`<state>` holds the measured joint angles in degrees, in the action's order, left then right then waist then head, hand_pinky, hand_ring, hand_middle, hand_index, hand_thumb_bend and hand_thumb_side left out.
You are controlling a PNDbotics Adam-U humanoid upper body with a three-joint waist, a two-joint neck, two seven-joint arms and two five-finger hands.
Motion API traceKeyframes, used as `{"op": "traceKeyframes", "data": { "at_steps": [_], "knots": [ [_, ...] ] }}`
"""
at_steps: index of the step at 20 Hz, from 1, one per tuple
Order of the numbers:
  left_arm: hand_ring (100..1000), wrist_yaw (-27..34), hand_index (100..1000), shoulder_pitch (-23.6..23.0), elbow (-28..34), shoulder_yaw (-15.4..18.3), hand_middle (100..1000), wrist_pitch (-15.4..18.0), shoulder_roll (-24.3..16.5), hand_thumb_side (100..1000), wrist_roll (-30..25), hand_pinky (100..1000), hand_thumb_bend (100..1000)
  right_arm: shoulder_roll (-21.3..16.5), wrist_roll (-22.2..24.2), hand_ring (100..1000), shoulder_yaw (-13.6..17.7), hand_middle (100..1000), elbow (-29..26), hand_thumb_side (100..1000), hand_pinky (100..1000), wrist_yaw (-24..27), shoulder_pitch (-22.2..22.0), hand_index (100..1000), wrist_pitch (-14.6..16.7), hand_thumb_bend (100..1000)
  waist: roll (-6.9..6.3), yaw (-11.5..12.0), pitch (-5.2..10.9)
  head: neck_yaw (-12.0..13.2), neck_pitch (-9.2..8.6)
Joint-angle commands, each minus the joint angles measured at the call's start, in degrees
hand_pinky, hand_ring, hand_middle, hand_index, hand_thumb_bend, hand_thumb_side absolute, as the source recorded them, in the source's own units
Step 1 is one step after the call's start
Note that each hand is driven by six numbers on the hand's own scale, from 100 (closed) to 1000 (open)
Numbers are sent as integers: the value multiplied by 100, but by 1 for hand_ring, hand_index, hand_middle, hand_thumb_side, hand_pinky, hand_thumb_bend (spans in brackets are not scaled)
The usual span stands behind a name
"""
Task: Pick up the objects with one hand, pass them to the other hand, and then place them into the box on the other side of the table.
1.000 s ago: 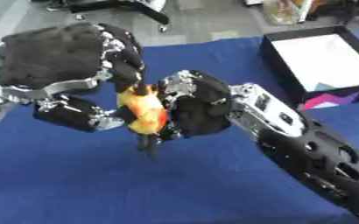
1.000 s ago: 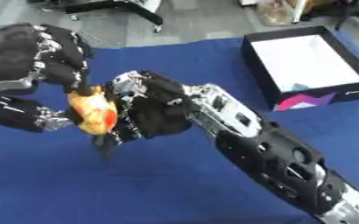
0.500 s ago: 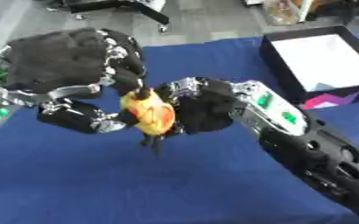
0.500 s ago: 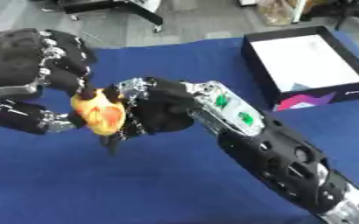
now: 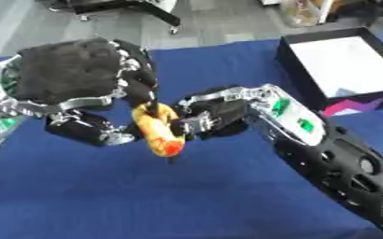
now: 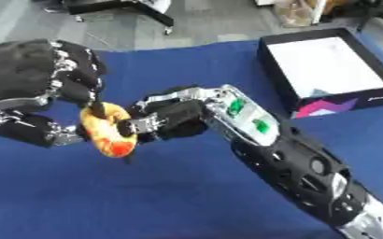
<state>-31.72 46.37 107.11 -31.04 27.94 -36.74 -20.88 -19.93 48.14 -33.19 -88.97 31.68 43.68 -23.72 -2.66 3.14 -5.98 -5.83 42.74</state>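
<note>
Round toy (image 6: 106, 132), yellow-orange with a red patch at its lower end, held above the blue tablecloth (image 5: 105, 196) left of centre, fingers of both left hand (image 5: 80, 88) and right hand (image 6: 174, 119) curled around it; black box (image 6: 325, 70) far right.

Blue tablecloth (image 5: 227, 60), grey floor (image 5: 227, 18) beyond, dark wheeled chair base (image 6: 121, 7) at far edge
</note>
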Motion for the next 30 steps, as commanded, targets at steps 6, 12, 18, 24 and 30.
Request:
{"op": "traceKeyframes", "data": {
  "at_steps": [6, 12, 18, 24, 30],
  "knots": [
    [519, 81, 494, 82, 20, 92, 442, 26, -86, 100, -266, 734, 119, 29, 382, 576, 47, 522, 67, 388, 1000, -209, 103, 251, -228, 100, 10, 0, 94, 8, -14],
    [579, 30, 620, 56, 15, 119, 532, 104, -156, 100, -465, 774, 269, 41, 382, 575, 140, 517, 94, 392, 1000, -159, 44, 226, -261, 100, 14, 1, 93, 7, -18],
    [609, 30, 659, 22, 14, 248, 568, 176, -219, 141, -677, 792, 350, 36, 382, 574, 306, 516, 31, 384, 1000, 20, -41, 219, -392, 100, 22, -2, 93, 11, -33],
    [626, 18, 677, -5, 25, 356, 588, 212, -281, 232, -708, 802, 431, 27, 382, 575, 469, 516, -23, 377, 1000, 157, -120, 219, -496, 100, 24, -7, 92, 14, -51],
    [640, -82, 690, -76, -15, 525, 602, 150, -354, 270, -666, 808, 468, 41, 382, 575, 701, 517, -89, 356, 1000, 315, -244, 220, -582, 100, 26, -18, 84, 21, -58]
  ]
}}
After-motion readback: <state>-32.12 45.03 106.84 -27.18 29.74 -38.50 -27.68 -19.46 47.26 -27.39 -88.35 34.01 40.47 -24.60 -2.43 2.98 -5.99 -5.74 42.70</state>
